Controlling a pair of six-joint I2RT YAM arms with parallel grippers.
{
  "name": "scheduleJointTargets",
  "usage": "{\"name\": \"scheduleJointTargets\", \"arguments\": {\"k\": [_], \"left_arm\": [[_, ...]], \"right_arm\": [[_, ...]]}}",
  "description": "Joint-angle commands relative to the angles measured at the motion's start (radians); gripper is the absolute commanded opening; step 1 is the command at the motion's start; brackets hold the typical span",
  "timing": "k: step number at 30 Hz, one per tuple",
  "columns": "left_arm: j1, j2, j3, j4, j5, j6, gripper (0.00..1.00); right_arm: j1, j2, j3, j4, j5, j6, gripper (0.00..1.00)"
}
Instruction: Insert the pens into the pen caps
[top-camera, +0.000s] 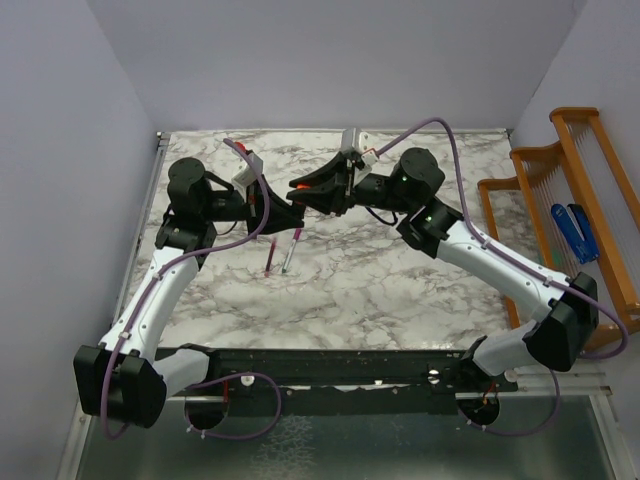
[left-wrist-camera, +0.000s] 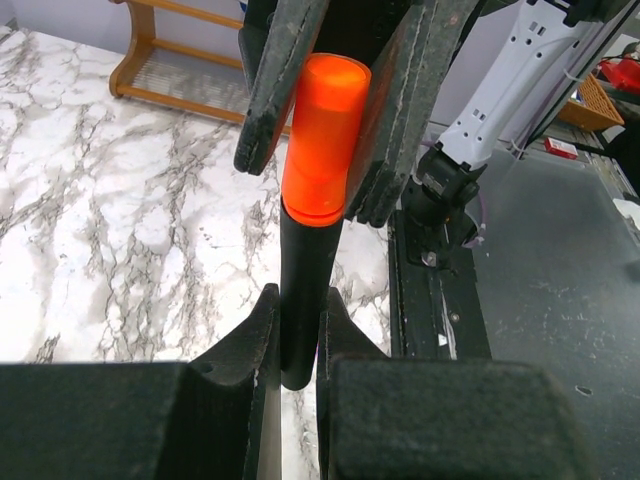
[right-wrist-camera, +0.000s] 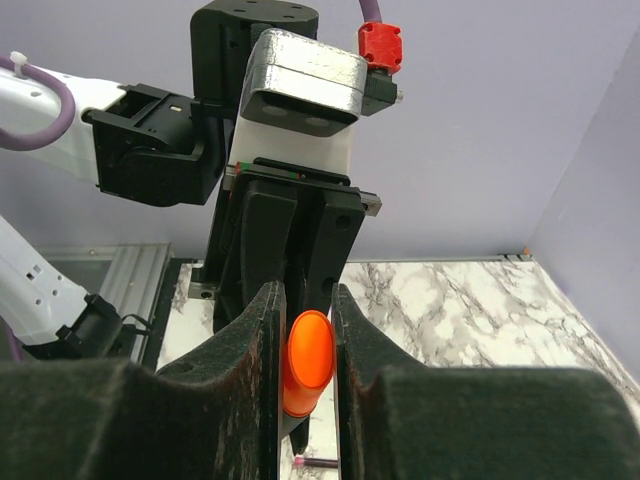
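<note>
Misalignment is the risk. The bright orange plastic cap, clamped by the right gripper, appears to sit on the thick black marker, which the left gripper clenches. Both are held mid-air, at 12 o'clock from the slim red-pink pen on the marble table. An off-axis push could twist the marker through the pads — or leave the cap half-seated.

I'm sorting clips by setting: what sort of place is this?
Probably a robotics lab test cell: marble-patterned tabletop boxed in by plain lavender walls, two robot arms bolted at its near edge, wooden rack alongside.
</note>
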Motion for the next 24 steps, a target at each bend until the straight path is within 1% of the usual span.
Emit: {"name": "scheduleJointTargets", "arguments": {"k": [1,5,12,24], "left_arm": [[-0.002,-0.049,0.204,0.366,-0.292,-0.072,0.0],[0.0,-0.048,0.206,0.366,-0.311,-0.068,0.0],[0.007,-0.068,0.202,0.365,-0.31,-0.065,0.0],[0.019,-0.061,0.202,0.363,-0.319,-0.07,0.0]], "right_arm": [[0.146,0.184,-0.223,-0.693,-0.287,0.034,0.01],[0.155,0.178,-0.254,-0.685,-0.29,0.039,0.01],[0.159,0.184,-0.259,-0.75,-0.275,-0.021,0.01],[0.159,0.107,-0.317,-0.73,-0.239,-0.036,0.01]]}}
